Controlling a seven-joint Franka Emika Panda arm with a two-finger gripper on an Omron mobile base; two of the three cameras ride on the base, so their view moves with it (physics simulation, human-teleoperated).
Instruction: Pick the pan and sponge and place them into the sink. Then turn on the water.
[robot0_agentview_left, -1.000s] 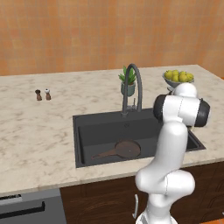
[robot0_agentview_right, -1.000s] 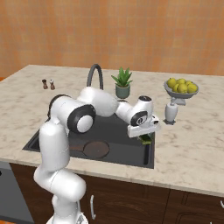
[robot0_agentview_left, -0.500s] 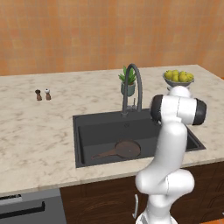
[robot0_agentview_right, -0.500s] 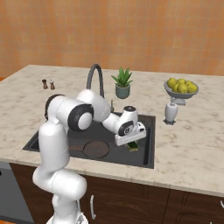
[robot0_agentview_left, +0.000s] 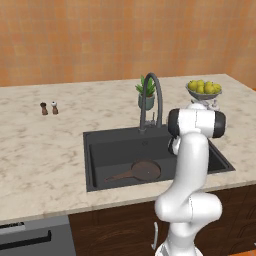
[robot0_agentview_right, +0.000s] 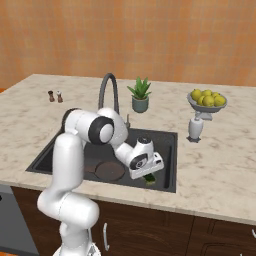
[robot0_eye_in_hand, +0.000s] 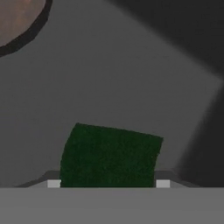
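The pan (robot0_agentview_left: 142, 171) (robot0_agentview_right: 109, 171) lies flat on the bottom of the black sink (robot0_agentview_left: 90, 137) (robot0_agentview_right: 170, 139), handle pointing left in the left base view. My gripper (robot0_agentview_right: 148, 175) (robot0_eye_in_hand: 108, 183) is low inside the basin, at its front right corner, shut on the sponge (robot0_agentview_right: 150, 179) (robot0_eye_in_hand: 109, 157). The dark green block sits between the fingertips, just above the basin floor. A brown edge of the pan (robot0_eye_in_hand: 17, 17) shows at the hand view's top left. The arched faucet (robot0_agentview_left: 152, 95) (robot0_agentview_right: 107, 92) stands behind the basin. The water is out of view.
A potted plant (robot0_agentview_right: 140, 95) stands behind the sink. A bowl of lemons (robot0_agentview_right: 207, 99) and a small white bottle (robot0_agentview_right: 195, 129) stand on the counter to its right. Two small shakers (robot0_agentview_left: 49, 108) are far left. The basin walls close in around the hand.
The arm has carried the sponge from above the sink's right edge down and left into the basin. The pan has not moved.
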